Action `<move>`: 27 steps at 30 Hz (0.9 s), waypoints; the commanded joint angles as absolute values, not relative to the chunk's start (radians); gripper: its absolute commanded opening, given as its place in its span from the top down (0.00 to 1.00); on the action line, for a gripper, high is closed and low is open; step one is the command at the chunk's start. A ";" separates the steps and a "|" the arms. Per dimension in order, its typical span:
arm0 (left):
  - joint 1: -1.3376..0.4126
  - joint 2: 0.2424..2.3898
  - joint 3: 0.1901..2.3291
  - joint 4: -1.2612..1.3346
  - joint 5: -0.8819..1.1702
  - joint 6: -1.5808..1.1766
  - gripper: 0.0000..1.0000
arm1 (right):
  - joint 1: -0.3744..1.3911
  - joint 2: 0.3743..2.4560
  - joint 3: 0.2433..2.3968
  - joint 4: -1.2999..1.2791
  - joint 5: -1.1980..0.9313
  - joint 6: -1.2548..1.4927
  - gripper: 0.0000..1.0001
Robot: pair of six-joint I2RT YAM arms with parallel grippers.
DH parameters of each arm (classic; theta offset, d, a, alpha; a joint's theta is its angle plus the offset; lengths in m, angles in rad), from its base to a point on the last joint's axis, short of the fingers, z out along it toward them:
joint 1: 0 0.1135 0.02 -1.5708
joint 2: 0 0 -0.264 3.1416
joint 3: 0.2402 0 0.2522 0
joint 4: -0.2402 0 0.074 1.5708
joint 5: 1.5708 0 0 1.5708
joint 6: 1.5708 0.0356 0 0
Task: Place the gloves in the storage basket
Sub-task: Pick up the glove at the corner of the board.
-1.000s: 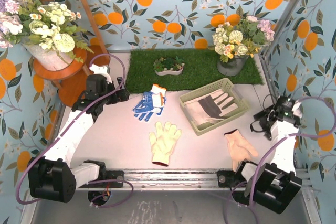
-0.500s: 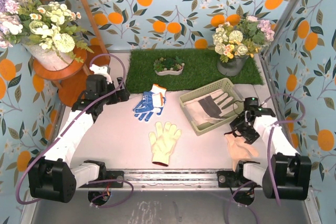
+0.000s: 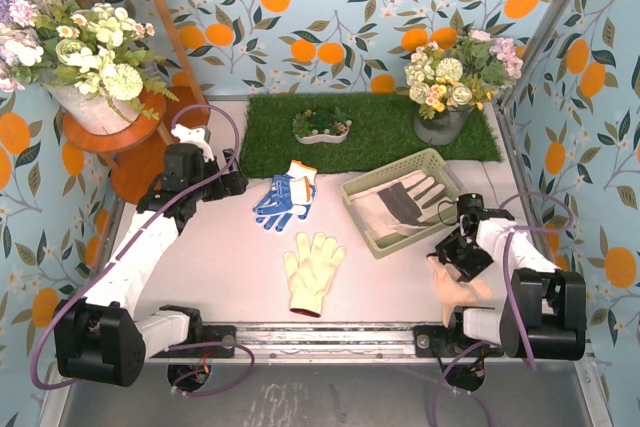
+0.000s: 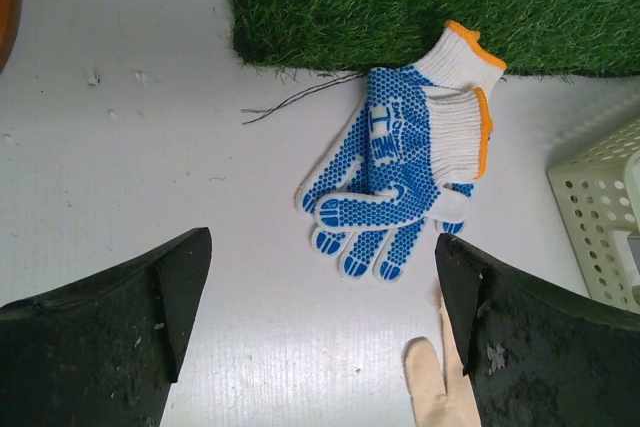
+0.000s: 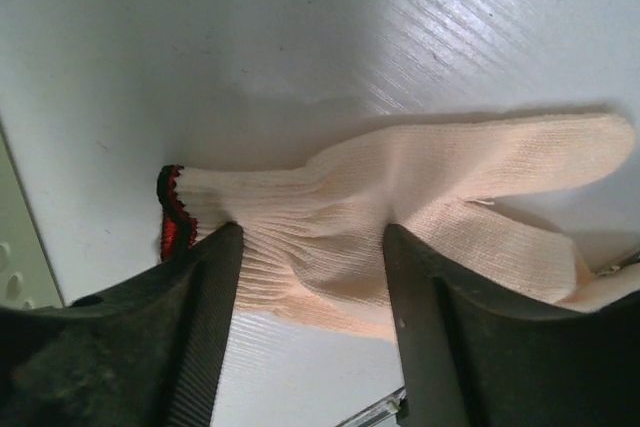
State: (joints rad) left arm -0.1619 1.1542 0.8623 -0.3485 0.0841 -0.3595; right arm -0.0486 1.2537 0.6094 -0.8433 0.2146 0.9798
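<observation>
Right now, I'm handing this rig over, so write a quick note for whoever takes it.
Left gripper open, over the table beside the blue-and-white gloves.
Right gripper open, straddling a peach glove near-right of the storage basket, not yet closed.
Done: grey-and-cream glove is in the basket.
Left: that peach glove, the pale glove mid-table, the blue-and-white gloves.

Only one printed mark anywhere: a blue block of characters (image 4: 385, 132) in a rough frame, stamped on the back of the white knit glove with blue grip dots and orange cuff (image 4: 400, 182), just below the cuff ribbing. Too small and too broken up by the knit to read from the left wrist view; lost altogether from the top view. Nothing else legible.
</observation>
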 commanded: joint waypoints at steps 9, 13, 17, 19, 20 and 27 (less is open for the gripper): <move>-0.153 1.149 0.876 -0.330 0.072 -0.354 0.03 | -0.046 1.095 0.564 -0.864 0.240 1.055 1.00; -0.153 1.140 0.875 -0.330 0.073 -0.354 0.03 | -0.043 0.997 0.628 -0.967 0.286 1.041 1.00; -0.153 1.129 0.874 -0.324 0.075 -0.348 0.03 | -0.038 0.868 0.730 -1.052 0.312 1.016 1.00; -0.153 1.116 0.872 -0.314 0.089 -0.342 0.03 | -0.025 0.815 0.769 -1.050 0.283 0.982 1.00; -0.153 1.107 0.869 -0.303 0.109 -0.335 0.03 | -0.016 0.800 0.787 -1.045 0.261 0.971 1.00; -0.164 1.106 0.858 -0.078 0.560 -0.401 0.10 | 0.174 0.754 0.876 -0.908 0.053 0.940 1.00</move>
